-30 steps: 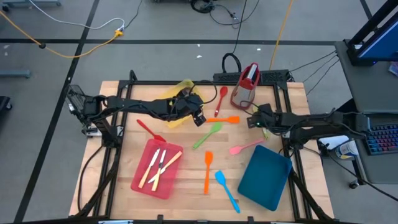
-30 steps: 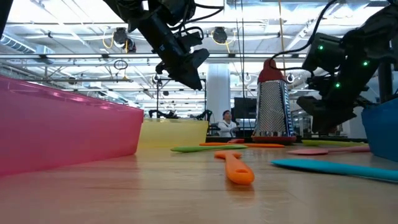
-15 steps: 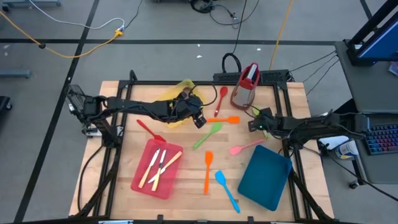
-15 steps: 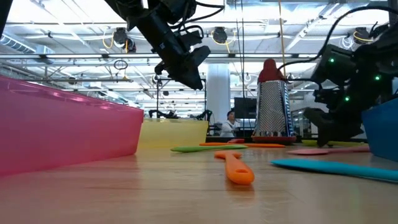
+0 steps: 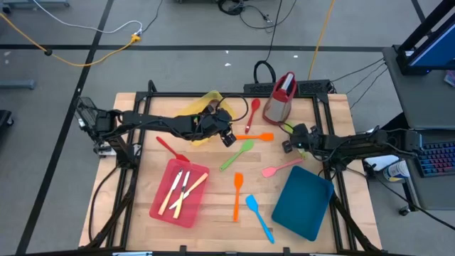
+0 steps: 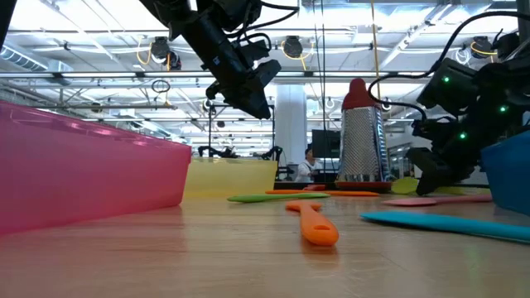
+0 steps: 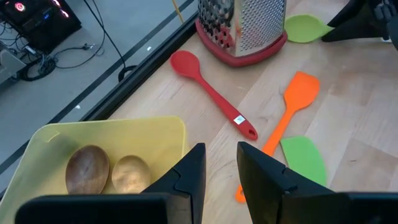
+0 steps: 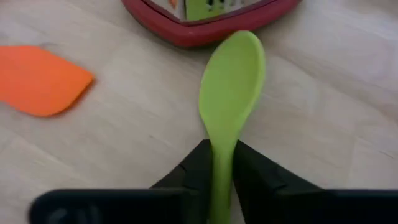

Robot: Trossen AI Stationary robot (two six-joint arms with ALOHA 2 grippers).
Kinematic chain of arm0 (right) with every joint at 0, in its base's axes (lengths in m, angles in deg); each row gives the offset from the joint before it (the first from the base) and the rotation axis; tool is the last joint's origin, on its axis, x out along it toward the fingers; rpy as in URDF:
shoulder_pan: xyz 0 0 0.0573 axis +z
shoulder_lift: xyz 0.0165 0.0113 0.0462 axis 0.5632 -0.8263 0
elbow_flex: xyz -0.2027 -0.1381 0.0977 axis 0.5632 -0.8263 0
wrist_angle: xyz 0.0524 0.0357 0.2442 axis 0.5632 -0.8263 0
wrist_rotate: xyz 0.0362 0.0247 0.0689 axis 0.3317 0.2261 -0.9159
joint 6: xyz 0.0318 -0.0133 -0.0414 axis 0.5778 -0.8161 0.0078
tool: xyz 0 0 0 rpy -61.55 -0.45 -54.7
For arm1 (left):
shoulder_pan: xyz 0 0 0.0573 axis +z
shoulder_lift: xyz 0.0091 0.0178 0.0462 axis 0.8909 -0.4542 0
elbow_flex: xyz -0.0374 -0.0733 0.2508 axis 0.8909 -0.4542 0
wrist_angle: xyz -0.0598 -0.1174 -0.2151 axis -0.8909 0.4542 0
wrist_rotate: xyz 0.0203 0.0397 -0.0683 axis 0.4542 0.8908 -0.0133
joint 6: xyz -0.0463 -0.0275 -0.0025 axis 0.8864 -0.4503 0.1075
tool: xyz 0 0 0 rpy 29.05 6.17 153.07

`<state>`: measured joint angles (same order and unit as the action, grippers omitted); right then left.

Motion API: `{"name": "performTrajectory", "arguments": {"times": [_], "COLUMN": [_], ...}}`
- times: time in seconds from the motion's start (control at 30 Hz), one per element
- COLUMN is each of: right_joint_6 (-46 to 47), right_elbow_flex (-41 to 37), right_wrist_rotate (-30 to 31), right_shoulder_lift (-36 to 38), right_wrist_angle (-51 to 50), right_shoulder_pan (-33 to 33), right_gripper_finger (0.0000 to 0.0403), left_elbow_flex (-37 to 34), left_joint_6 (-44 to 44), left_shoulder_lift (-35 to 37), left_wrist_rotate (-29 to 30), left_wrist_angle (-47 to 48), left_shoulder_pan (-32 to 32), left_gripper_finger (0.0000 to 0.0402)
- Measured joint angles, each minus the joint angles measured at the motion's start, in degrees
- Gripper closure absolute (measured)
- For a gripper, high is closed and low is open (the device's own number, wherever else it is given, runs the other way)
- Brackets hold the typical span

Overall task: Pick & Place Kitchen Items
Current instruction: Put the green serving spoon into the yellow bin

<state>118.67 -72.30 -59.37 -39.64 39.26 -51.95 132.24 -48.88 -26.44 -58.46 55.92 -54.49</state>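
Two dark, jointed arms trail black cables; green lights glow on one.

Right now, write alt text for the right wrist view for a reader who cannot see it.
The right gripper has its two dark fingers closed on the handle of a green spoon, whose bowl points toward the red base of a grater. An orange spatula blade lies off to one side on the wooden table.

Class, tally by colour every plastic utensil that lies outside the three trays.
Red: 2 (red spoon, red spatula)
Orange: 2 (back orange spatula, front orange spatula)
Green: 2 (green spatula, green spoon)
Pink: 1 (pink utensil)
Blue: 1 (blue spatula)
Total: 8
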Motion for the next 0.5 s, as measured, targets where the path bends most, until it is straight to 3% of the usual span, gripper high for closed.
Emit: {"name": "performTrajectory", "arguments": {"times": [0.17,0.27,0.5], "right_joint_6": [2.18,2.69,-2.19], "right_elbow_flex": [-0.04,-0.12,-0.09], "right_wrist_rotate": [-2.62,-8.25,-10.09], "right_shoulder_lift": [0.0,-0.03,0.0], "right_wrist_angle": [2.25,8.02,23.08], "right_shoulder_pan": [0.83,2.73,8.14], "right_gripper_finger": [0.038,0.0379,0.0377], "left_elbow_flex": [0.0,0.0,0.0], "left_joint_6": [0.05,0.15,0.12], "left_shoulder_lift": [0.0,0.0,0.0], "left_wrist_rotate": [0.01,0.02,0.02], "left_wrist_angle": [0.04,0.04,0.12], "left_shoulder_pan": [-0.27,-0.77,-2.36], "left_gripper_finger": [0.0305,0.0305,0.0305]}}
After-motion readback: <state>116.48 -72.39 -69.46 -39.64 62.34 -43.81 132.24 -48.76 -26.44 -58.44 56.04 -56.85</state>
